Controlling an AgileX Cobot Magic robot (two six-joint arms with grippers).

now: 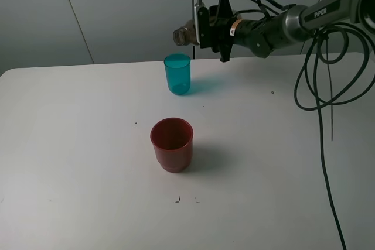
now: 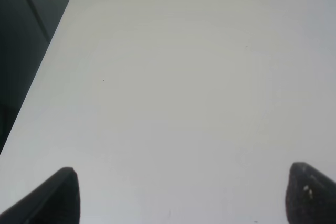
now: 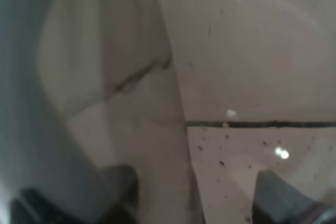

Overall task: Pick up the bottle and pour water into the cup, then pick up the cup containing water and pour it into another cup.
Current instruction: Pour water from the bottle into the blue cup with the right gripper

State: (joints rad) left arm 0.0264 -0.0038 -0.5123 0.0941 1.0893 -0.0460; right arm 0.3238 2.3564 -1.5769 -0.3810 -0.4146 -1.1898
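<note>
At upper centre of the frame, the bottle [image 1: 185,35] is pinched sideways by the right hand [image 1: 203,27] above the cup [image 1: 177,74]; light, smooth, crushable plastic is judged, best gripped mid-body.

Table [image 1: 70,162]: white, matt, rounded at the far-left corner, filling most of the high view.
Tabletop marks [image 1: 177,199]: a few small dark specks near the front.
Wall [image 1: 129,10]: pale grey panels behind the table.
Seams [image 1: 75,16]: thin, dark, one slanted, one upright.
Light: soft, even, with faint shadows falling rightward.
</note>
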